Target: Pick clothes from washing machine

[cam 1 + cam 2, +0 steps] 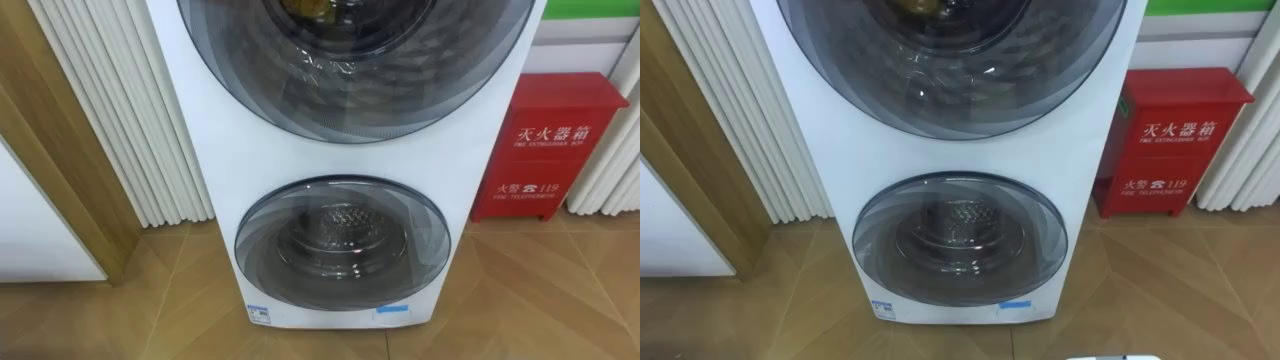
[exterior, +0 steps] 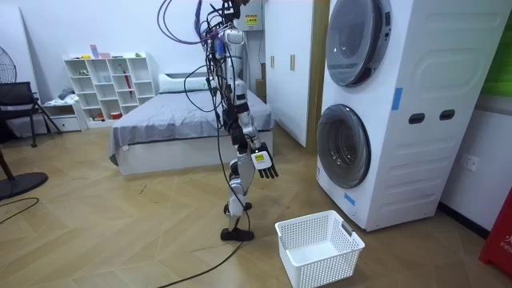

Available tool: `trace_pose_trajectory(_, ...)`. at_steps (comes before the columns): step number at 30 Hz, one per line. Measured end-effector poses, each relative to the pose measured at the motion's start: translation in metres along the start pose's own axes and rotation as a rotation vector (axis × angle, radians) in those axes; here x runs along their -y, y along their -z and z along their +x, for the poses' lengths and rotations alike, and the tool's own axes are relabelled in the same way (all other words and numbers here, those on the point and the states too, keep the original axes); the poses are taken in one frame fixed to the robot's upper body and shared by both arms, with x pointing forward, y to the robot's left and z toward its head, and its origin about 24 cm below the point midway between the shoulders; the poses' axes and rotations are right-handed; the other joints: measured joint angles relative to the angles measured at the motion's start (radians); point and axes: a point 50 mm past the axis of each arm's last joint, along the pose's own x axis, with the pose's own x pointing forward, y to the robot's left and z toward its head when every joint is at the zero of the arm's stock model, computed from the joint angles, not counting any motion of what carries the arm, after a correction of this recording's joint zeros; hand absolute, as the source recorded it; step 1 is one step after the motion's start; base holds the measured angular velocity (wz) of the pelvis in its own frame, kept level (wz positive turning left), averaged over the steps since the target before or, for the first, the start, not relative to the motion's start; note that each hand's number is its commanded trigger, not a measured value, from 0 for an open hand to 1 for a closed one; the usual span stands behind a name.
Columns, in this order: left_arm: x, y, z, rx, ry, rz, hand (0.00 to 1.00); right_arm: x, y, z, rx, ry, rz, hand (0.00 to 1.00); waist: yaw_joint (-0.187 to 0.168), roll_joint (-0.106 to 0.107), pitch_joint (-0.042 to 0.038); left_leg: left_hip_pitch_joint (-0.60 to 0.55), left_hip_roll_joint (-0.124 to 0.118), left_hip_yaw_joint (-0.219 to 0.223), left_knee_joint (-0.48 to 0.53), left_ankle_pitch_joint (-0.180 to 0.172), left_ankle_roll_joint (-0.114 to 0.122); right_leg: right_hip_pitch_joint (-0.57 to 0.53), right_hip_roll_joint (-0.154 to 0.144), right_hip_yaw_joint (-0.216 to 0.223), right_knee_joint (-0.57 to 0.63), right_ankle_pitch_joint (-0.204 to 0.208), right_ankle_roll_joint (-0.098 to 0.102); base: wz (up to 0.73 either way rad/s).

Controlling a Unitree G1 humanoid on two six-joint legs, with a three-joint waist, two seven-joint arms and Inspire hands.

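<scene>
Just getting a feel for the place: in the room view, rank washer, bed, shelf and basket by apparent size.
1. washer
2. bed
3. shelf and basket look alike; the shelf stands farther off, so no ranking.

A white washing machine (image 1: 200,150) stands mid-frame with two round glass doors stacked, both closed. The upper door (image 1: 350,60) is cut by the top edge and the lower door (image 1: 342,243) sits centre-bottom. A red box (image 1: 545,140) stands at right on the wooden floor (image 1: 540,290).
</scene>
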Motion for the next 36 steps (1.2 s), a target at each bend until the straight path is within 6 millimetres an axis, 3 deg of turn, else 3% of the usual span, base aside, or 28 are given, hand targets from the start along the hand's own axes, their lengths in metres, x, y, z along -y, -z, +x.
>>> trace_pose_trajectory(15,0.001,0.003,0.000,-0.018,0.009,-0.021,0.00,0.001,0.001,0.000,-0.003,0.005,0.024,0.00,-0.001,0.000,-0.0003,0.004,0.000,-0.003,0.002,0.000,0.000,0.005,0.000,-0.004,0.001,0.000,0.000,0.00)
trace_pose_trajectory(21,0.002,0.001,0.000,-0.011,0.037,-0.041,0.00,0.001,-0.011,0.002,0.042,0.016,0.102,0.00,-0.002,0.001,0.0000,0.002,-0.001,-0.002,0.002,0.000,0.000,0.004,0.000,-0.002,-0.002,0.000,0.000,0.00)
trace_pose_trajectory(26,-0.001,-0.001,0.001,-0.004,0.046,-0.074,0.00,-0.007,-0.056,0.003,0.211,0.006,0.172,0.00,-0.002,-0.001,0.0005,0.001,-0.001,0.001,0.003,0.000,0.000,0.001,0.000,0.001,-0.001,0.000,0.000,-0.01)
trace_pose_trajectory(31,-0.003,-0.002,0.001,0.002,0.046,-0.061,0.00,-0.027,-0.141,-0.012,0.522,-0.066,0.225,0.00,-0.002,-0.013,0.0006,0.003,-0.001,0.000,0.003,0.000,0.000,0.001,0.000,0.002,0.000,0.000,0.000,0.00)
trace_pose_trajectory(36,-0.009,-0.001,0.001,-0.006,0.036,-0.053,0.00,-0.040,-0.205,-0.040,0.757,-0.094,0.225,0.00,-0.001,-0.035,0.0043,0.002,-0.002,-0.001,0.003,0.000,0.000,0.001,0.000,0.002,0.000,0.000,0.000,0.00)
